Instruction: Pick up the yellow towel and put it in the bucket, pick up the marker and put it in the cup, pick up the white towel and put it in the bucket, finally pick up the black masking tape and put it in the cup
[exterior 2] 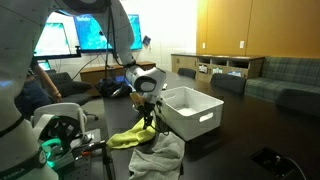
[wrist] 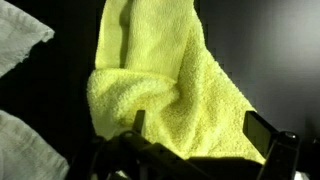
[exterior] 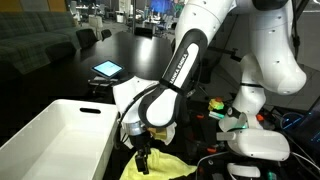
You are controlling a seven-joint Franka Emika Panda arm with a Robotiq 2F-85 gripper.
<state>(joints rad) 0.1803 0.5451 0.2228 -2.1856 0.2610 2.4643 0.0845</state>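
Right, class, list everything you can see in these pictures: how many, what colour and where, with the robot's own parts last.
yellow towel: one, yellow, crumpled on the dark table under the gripper
white towel: one, white, on the table right beside the yellow towel
bucket: one, white, rectangular, on the table next to the towels
tablet: one, dark with a lit screen, further back on the table
monitors: two, lit blue, behind the table
arm: one, white with black joints, bent down over the table
gripper: one, black, open, lowered onto the yellow towel
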